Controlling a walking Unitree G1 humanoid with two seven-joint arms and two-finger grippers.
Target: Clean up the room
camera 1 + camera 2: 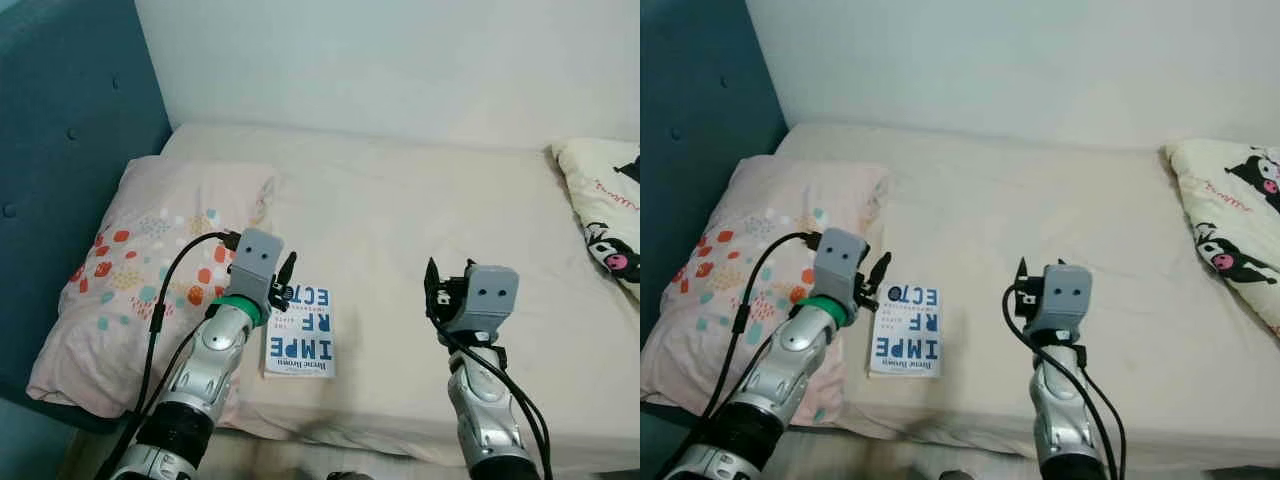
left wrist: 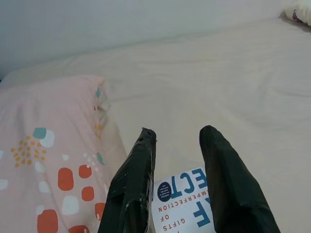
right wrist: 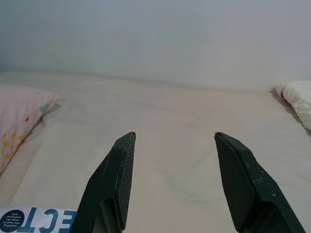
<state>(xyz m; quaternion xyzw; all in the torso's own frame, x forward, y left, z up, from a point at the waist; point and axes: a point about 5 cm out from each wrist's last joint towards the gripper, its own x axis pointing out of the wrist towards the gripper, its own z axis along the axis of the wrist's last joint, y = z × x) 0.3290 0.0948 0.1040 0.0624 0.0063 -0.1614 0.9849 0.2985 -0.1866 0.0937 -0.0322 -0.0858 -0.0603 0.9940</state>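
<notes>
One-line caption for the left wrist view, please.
Left gripper, fingers open, poised above a white book lying on the beige bed beside a pink patterned pillow.

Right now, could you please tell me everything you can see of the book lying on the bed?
The book is a thin white paperback with large blue and red-orange letters and a dark round badge on its cover. It lies flat and closed, cover up, on the cream sheet of the bed near the front edge, just beside the pink patterned pillow. The open left gripper hovers over its far corner; I cannot tell whether it touches.
</notes>
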